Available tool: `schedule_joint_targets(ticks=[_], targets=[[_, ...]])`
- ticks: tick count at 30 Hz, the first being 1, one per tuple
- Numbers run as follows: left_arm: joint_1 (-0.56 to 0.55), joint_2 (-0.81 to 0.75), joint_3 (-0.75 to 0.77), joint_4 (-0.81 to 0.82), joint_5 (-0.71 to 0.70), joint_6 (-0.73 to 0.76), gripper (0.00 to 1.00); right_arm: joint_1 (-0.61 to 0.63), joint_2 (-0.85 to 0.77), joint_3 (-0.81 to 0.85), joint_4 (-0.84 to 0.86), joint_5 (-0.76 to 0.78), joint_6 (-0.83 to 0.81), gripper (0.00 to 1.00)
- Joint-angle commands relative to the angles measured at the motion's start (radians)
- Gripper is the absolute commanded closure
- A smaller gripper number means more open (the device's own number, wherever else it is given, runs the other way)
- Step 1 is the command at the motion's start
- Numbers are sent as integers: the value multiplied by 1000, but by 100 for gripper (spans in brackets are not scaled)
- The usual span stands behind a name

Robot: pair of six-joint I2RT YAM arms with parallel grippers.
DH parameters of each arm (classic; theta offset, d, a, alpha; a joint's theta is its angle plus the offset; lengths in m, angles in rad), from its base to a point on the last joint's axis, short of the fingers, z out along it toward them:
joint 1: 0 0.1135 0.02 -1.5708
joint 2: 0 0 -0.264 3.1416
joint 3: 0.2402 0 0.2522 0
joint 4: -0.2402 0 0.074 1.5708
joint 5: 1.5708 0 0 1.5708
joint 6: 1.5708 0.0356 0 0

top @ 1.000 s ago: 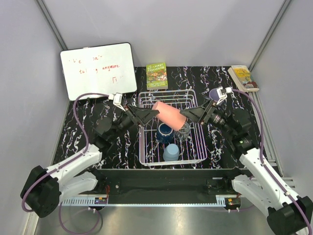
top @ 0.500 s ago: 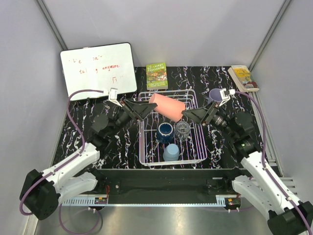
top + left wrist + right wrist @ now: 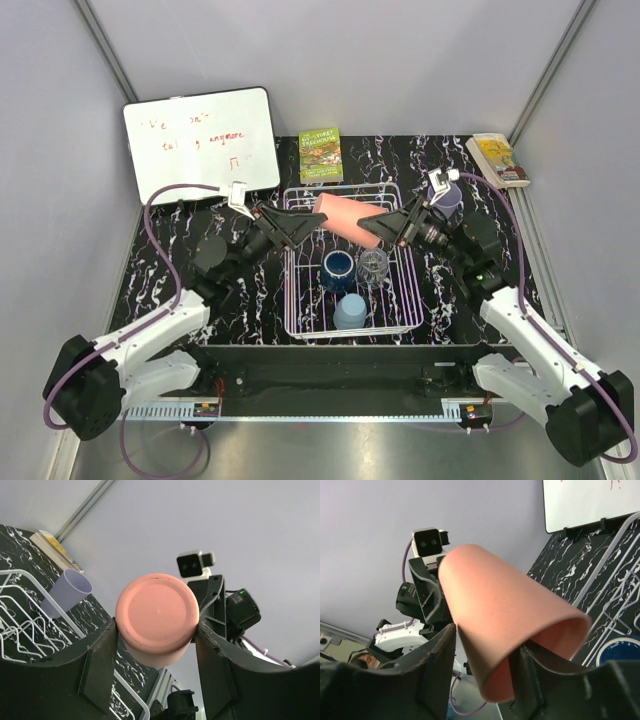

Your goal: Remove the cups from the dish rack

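The salmon-pink cup (image 3: 345, 218) hangs on its side above the far part of the white wire dish rack (image 3: 297, 300). My left gripper (image 3: 310, 222) is shut on its closed bottom; in the left wrist view both fingers press the base (image 3: 157, 617). My right gripper (image 3: 386, 227) is open and straddles the rim wall (image 3: 500, 605), one finger outside, one inside. In the rack stand a dark blue cup (image 3: 337, 268), a clear faceted glass (image 3: 373, 265) and a light blue cup (image 3: 350, 311). A lavender cup (image 3: 447, 200) stands on the table right of the rack.
A whiteboard (image 3: 200, 145) leans at the back left. A green book (image 3: 320, 155) lies behind the rack and another book (image 3: 497, 159) at the back right corner. The rack's upright dividers (image 3: 340, 200) sit just under the held cup.
The left gripper kept the salmon-pink cup up and away from the rack floor. The right gripper then moved left, so its fingers now straddle the cup's rim.
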Motion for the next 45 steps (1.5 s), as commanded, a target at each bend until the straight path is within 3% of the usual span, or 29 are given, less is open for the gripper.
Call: schedule_joint_targets(ticks=[1,4,7,9,11,14,18,22,26,27,31,35,38,45], targets=[[-22,29,-22,106,16,-17,100,35,44,92,75,-14,-17,55],[-24,47,-32,109,19,-18,100,56,72,106,75,-14,-25,61],[-24,44,-31,68,20,1,100,61,66,106,20,10,-46,80],[-24,32,-14,-24,8,24,100,61,49,116,-67,33,-86,98],[-24,11,15,-101,-4,69,100,61,17,135,-165,76,-165,100],[-22,-20,44,-242,-23,136,78,61,-29,172,-334,145,-253,100],[-13,-60,66,-360,-65,175,14,61,-75,233,-544,271,-322,100],[-1,-104,81,-475,-151,187,1,61,-88,322,-707,444,-378,100],[1,-108,121,-648,-237,199,1,61,1,483,-1004,751,-411,100],[1,-98,130,-679,-269,198,1,60,68,570,-1060,888,-414,100],[1,-63,202,-837,-343,187,1,47,341,893,-1386,1158,-405,100],[1,-5,260,-995,-414,158,1,9,631,1330,-1691,1212,-372,100],[1,35,286,-1047,-411,143,2,-11,823,1593,-1821,1230,-359,100],[-1,92,311,-1130,-431,138,4,-155,1018,1712,-1872,1126,-325,100]])
